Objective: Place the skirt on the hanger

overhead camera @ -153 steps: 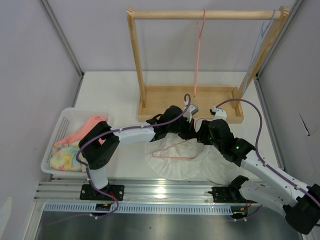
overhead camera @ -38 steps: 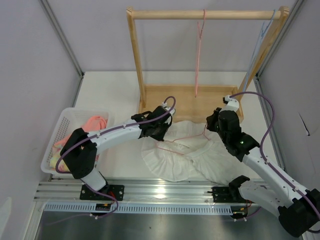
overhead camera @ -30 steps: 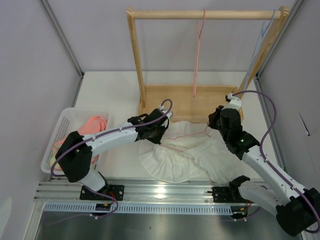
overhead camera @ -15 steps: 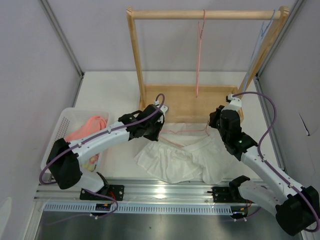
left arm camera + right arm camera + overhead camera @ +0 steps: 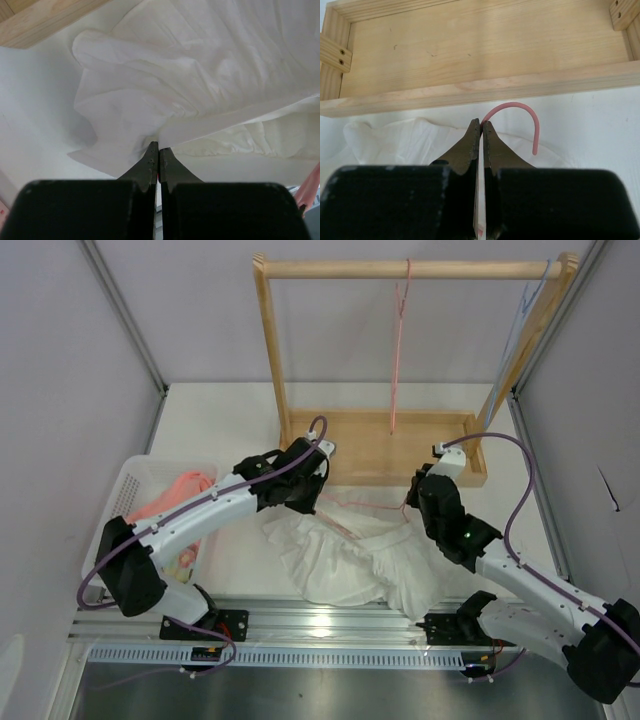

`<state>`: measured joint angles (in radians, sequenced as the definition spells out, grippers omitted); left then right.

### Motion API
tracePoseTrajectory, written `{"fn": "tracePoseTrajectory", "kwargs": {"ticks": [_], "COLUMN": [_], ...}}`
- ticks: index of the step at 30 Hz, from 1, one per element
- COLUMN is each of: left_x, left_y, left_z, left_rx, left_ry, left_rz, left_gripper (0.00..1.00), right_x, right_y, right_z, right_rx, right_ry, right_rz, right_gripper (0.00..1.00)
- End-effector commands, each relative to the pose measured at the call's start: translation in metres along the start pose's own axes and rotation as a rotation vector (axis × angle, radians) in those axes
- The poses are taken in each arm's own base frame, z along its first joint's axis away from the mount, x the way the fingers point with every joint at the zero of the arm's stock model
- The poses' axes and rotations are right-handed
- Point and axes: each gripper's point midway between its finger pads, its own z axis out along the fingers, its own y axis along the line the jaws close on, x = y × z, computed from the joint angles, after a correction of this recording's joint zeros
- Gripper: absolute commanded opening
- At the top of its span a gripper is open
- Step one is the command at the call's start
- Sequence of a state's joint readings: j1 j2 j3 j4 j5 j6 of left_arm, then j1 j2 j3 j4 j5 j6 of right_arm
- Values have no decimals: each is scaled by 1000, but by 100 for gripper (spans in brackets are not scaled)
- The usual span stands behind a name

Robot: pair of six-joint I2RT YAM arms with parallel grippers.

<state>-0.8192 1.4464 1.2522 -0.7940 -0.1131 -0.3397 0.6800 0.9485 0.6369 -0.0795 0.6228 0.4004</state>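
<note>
The white skirt [image 5: 350, 555] lies bunched on the table in front of the wooden rack, draped from the pale salmon-pink hanger [image 5: 365, 507]. My left gripper [image 5: 312, 492] is shut on the skirt's edge [image 5: 200, 75] at the hanger's left end; the left wrist view shows the jaws [image 5: 158, 146] pinched on fabric with a red sliver between them. My right gripper [image 5: 409, 504] is shut on the hanger just below its hook [image 5: 520, 107]; its jaws [image 5: 481, 122] are closed over the skirt [image 5: 395, 140].
The wooden rack [image 5: 400, 270] stands behind, its tray base [image 5: 470, 50] just beyond both grippers. A deeper pink hanger [image 5: 397, 350] hangs from the bar, a light blue one [image 5: 530, 300] at its right end. A white basket [image 5: 130, 490] of pink and yellow clothes [image 5: 175, 490] sits left.
The skirt, once spread flat under the hanger, is now gathered and pulled up and left. My left gripper moved left; my right gripper shifted back toward the rack and slightly right.
</note>
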Motion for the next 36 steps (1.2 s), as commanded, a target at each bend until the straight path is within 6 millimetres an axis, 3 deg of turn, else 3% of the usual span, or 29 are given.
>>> {"fn": "tracePoseTrajectory", "kwargs": {"ticks": [1, 6, 10, 19, 24, 36], "left_x": [-10, -8, 1, 24, 26, 22], "left_y": [8, 7, 13, 17, 17, 15], "left_z": [1, 5, 14, 43, 50, 48], "left_rx": [-40, -36, -61, -72, -69, -63], "left_ry": [-21, -16, -11, 22, 25, 16], "left_rz": [-16, -7, 3, 4, -1, 1], "left_gripper": [0, 0, 0, 0, 0, 0], "right_x": [-4, 13, 28, 36, 45, 69], "right_y": [3, 3, 5, 14, 19, 28], "right_z": [-4, -1, 0, -5, -8, -15], "right_rx": [-10, -1, -8, -52, -89, -139], "right_ry": [6, 116, 181, 267, 309, 394], "right_rz": [31, 74, 90, 142, 162, 210], "right_gripper": [2, 2, 18, 44, 47, 42]}}
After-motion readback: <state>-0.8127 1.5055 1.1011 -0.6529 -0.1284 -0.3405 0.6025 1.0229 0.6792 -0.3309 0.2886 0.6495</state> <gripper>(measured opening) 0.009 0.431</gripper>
